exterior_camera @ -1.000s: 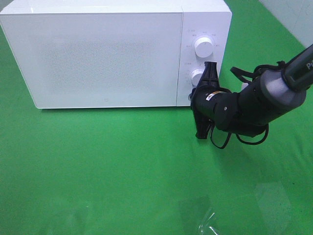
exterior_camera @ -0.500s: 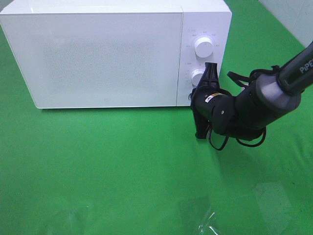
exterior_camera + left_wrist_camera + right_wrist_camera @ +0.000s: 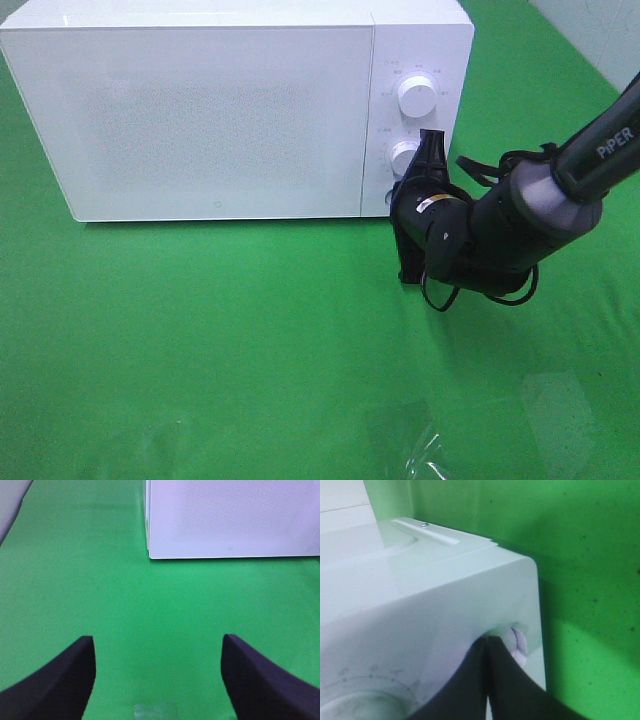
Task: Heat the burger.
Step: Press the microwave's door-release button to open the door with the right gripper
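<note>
the black right gripper (image 3: 488,642), fingers pressed together, sits at the small round button (image 3: 519,642) at 5 o'clock on the front of the white boxy microwave (image 3: 220,110). the black left gripper (image 3: 156,637) hangs spread and empty. the burger is out of sight, perhaps behind the shut door. this looks like the button step; next comes a straight, firm push.

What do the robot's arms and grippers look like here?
The right arm is glossy black with a grey cylindrical link, white "PiPER" lettering, a small label and looping black cables. The right gripper is black. Of the left gripper only two dark, tapering fingers show.
</note>
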Controlling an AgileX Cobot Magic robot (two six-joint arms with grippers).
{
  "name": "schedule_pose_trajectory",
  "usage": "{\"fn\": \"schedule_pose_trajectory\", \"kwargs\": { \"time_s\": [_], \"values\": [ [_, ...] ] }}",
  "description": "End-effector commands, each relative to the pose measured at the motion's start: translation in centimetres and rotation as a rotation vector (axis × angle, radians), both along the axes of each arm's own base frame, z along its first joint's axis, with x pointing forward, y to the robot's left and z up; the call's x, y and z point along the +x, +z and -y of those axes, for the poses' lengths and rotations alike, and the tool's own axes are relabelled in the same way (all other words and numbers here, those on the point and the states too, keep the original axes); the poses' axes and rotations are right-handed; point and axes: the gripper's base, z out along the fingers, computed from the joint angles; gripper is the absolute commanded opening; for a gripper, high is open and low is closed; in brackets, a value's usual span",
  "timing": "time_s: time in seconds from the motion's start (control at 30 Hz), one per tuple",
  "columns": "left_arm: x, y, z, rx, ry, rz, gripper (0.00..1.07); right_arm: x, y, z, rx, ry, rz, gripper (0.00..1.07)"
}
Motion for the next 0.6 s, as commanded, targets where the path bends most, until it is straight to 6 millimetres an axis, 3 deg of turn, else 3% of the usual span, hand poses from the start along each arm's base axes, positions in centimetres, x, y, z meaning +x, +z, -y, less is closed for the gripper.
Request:
{"fn": "schedule_pose_trajectory", "kwargs": {
  "time_s": [0.03,0.23,0.6],
  "values": [
    [-0.2,-0.1,0.1,-0.009,-0.003,0.011,0.65,2.5,4.0,1.1,-0.009,-0.112,0.335,0.00],
    [-0.2,-0.1,0.1,-0.009,-0.003,0.011,0.65,3.7,4.1,0.7,-0.038,-0.125,0.384,0.00],
    [-0.2,-0.1,0.1,-0.009,-0.003,0.011,0.65,3.8,3.8,0.5,-0.050,-0.115,0.369,0.00]
  ]
}}
